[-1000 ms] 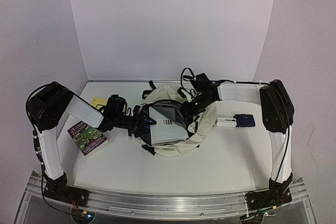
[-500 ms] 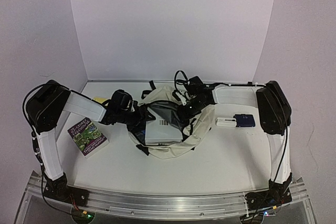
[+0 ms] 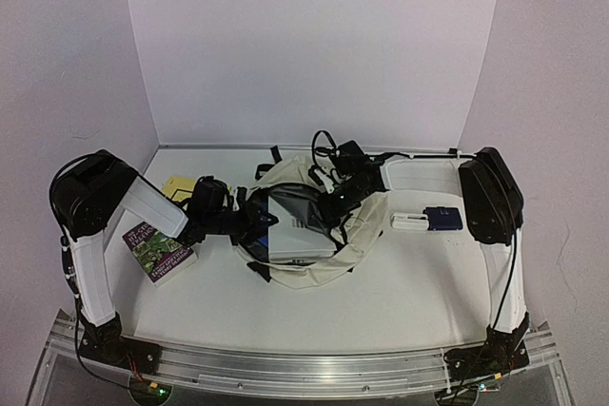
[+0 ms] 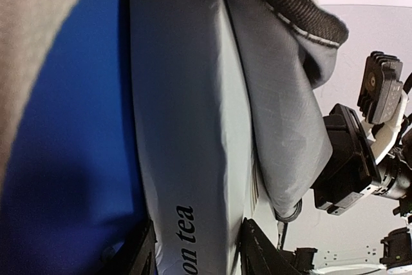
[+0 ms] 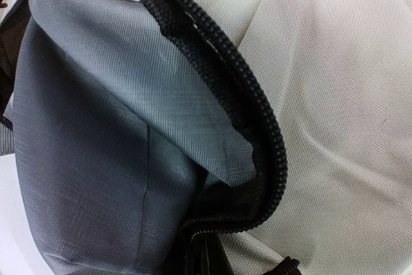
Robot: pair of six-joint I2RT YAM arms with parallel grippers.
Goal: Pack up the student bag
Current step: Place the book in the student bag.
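The student bag (image 3: 354, 235), cream with grey lining, lies in the middle of the table with its mouth open to the left. A white tea box (image 3: 297, 232) sits in that mouth, next to something blue (image 4: 71, 146). My left gripper (image 3: 255, 227) is at the box's left end. In the left wrist view its fingers (image 4: 257, 252) press on both sides of the tea box (image 4: 187, 127). My right gripper (image 3: 333, 200) is shut on the bag's upper rim, pinching the black zipper edge (image 5: 257, 114) and grey lining (image 5: 96, 133).
A book with a green cover (image 3: 158, 250) lies at the left, and a yellow pad (image 3: 176, 184) sits behind it. A small blue box (image 3: 443, 218) and a white item (image 3: 409, 222) lie right of the bag. Walls close the back and sides.
My left gripper's jaws have narrowed onto the tea box after lifting briefly. My right gripper has shifted a little left with the bag's rim.
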